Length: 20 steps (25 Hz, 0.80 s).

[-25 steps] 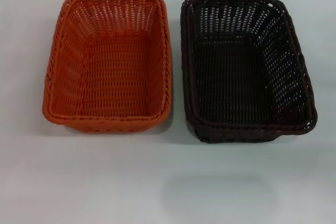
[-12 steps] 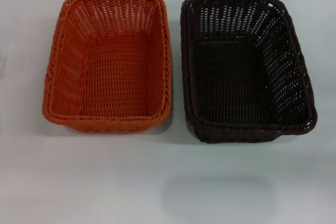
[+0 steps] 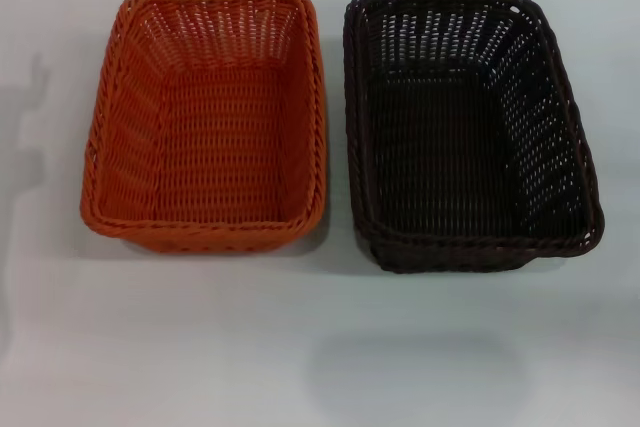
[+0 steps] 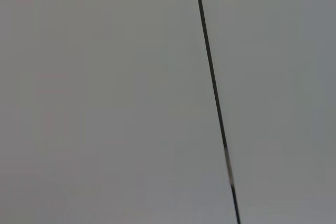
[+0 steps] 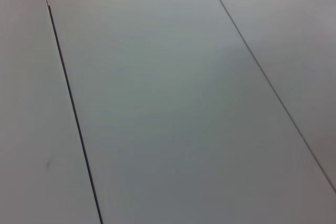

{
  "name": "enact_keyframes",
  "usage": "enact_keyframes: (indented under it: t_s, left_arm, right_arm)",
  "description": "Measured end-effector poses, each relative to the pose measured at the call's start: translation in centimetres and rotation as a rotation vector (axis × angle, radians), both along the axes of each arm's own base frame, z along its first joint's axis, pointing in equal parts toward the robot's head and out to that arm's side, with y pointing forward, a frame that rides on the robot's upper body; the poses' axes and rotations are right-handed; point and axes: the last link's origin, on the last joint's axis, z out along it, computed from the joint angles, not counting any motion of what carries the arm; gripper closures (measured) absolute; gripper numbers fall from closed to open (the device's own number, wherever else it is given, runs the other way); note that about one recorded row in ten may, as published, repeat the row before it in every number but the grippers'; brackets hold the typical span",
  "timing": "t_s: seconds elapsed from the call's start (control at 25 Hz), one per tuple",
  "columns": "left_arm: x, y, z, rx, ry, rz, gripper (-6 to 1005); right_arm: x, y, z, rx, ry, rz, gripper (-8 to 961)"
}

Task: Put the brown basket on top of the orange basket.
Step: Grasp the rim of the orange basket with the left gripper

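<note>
Two woven baskets are seen side by side on the pale bench (image 3: 320,347), both upright with open tops. The orange basket (image 3: 205,117) is placed toward the far left part of the bench; the brown basket (image 3: 465,127) is set toward the far right, its long sides slightly skewed relative to the orange one. A narrow strip of bench is left between their braided rims near the far edge, so they are just beside each other and not touching there. Nothing is held in either basket; only the weave of floor and walls is seen. No label or writing is found on either. A small dark loop at the brown basket's far rim cannot be identified. In the wrist views only plain grey panels with thin dark seams (image 4: 212,87) are recorded. Neither hand is in view, so their state cannot be told.
</note>
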Motion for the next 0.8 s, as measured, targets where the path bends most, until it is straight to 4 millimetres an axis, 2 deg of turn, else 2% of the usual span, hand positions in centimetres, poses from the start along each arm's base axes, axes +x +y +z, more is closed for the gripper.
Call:
enact_keyframes:
  t_s: [0.28, 0.64, 0.8]
  left_arm:
    - [4.0, 2.2, 2.0, -0.204, -0.042, 0.130, 203]
    - [9.8, 1.4, 2.2, -0.474, -0.018, 0.249, 202]
    - [10.9, 0.8, 1.9, -0.544, -0.062, 0.278, 202]
  right_arm:
    - [0.0, -0.1, -0.2, -0.013, 0.021, 0.017, 127]
    - [-0.3, 0.0, -0.6, -0.031, 0.034, 0.040, 127]
    - [-0.4, 0.1, -0.8, -0.041, 0.036, 0.044, 127]
